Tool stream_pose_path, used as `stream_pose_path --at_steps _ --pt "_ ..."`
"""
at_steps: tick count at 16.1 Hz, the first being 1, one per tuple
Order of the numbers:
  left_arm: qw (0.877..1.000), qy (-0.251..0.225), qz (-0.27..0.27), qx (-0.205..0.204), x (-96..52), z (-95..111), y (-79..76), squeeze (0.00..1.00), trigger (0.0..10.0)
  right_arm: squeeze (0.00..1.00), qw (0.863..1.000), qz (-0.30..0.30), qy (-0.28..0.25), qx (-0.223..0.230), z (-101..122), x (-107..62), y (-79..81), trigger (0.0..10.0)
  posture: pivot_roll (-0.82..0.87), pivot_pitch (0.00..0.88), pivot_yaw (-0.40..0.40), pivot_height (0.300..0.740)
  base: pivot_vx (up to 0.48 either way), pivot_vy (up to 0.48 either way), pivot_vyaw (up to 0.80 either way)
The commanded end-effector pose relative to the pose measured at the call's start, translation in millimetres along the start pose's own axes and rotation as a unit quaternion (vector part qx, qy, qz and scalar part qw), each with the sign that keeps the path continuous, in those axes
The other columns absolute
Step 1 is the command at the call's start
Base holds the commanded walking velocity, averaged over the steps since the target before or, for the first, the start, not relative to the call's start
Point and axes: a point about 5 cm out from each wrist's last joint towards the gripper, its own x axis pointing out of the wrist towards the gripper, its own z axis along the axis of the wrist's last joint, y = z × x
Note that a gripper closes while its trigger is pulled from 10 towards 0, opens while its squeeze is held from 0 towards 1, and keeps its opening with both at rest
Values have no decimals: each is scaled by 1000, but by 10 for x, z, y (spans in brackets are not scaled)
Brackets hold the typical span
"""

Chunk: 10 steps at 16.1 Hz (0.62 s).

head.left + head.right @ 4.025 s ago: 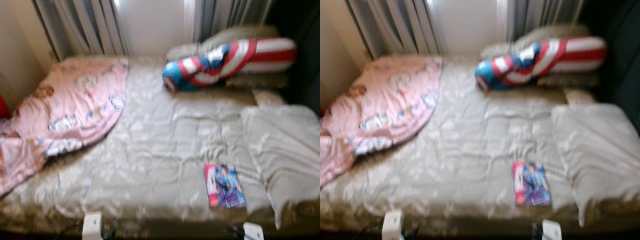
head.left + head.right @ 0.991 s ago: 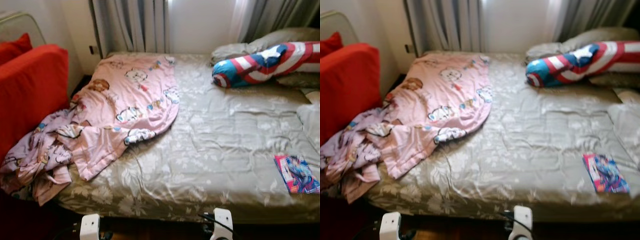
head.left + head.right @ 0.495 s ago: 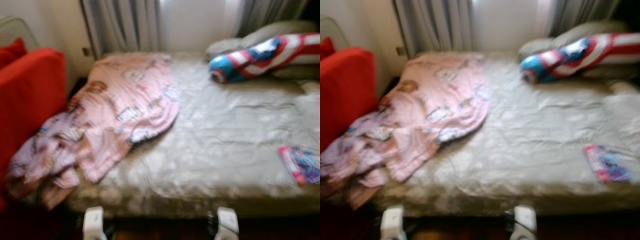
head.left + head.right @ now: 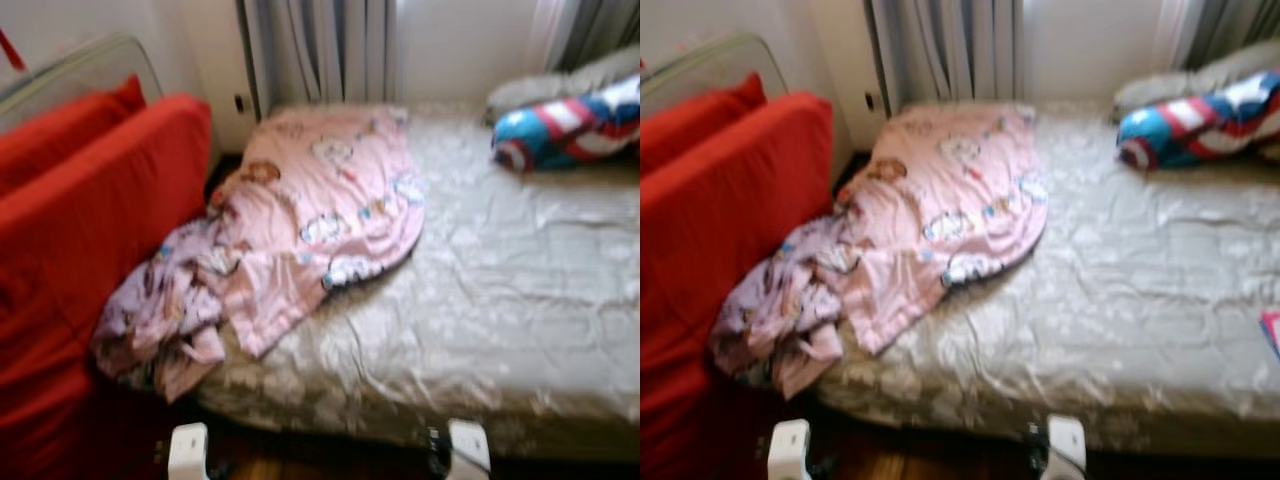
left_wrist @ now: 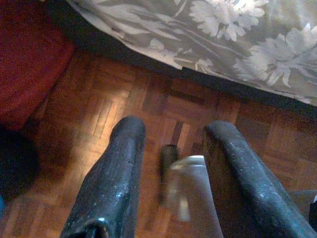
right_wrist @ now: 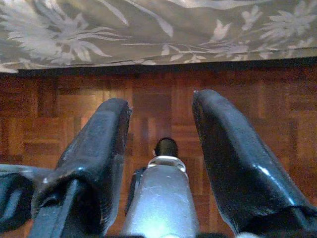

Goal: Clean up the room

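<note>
A pink blanket [image 4: 320, 215] is seen crumpled across the left part of the bed [image 4: 520, 300], its purple end spilling over the edge against a red sofa [image 4: 90, 240]. Both the left gripper [image 5: 171, 173] and right gripper [image 6: 161, 148] are held low over the wooden floor [image 6: 148, 104] (fingers apart, holding nothing).
</note>
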Motion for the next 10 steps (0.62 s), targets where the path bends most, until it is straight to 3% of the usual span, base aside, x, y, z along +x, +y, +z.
stream_pose_path --at_steps 1,10 --pt "1000 8 12 2 -20 -24 85 0 10000 0 1000 10 2 5 3 6 89 10000 23 22 27 740 0 266 0" --pt "1000 9 14 1 -23 -30 94 0 10000 0 1000 11 1 7 10 8 86 10000 25 24 25 740 0 264 0"
